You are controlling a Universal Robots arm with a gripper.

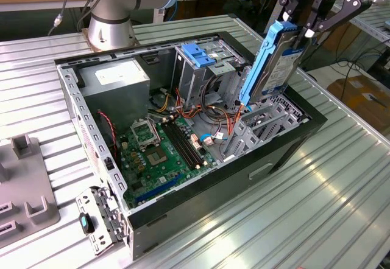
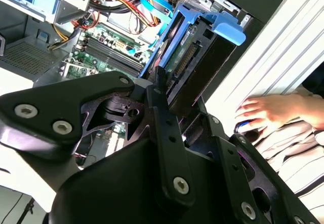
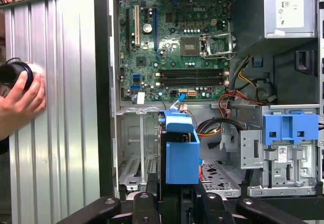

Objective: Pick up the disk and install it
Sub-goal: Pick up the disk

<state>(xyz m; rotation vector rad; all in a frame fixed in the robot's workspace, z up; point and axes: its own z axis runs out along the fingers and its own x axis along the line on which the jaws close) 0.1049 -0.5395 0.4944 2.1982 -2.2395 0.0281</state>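
The gripper (image 1: 298,25) pinches the upper end of 1 disk (image 1: 274,62), tilted, its lower end close over the front bay (image 1: 259,126) of the open computer case (image 1: 201,202); a person's hand (image 3: 20,102) rests beside the case.

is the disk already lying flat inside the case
No, the disk stands steeply tilted on end, its upper end held by the fingers of the gripper, over the open computer case.

Orange cables (image 1: 230,122) beside bay (image 1: 266,124) below disk (image 1: 277,68)
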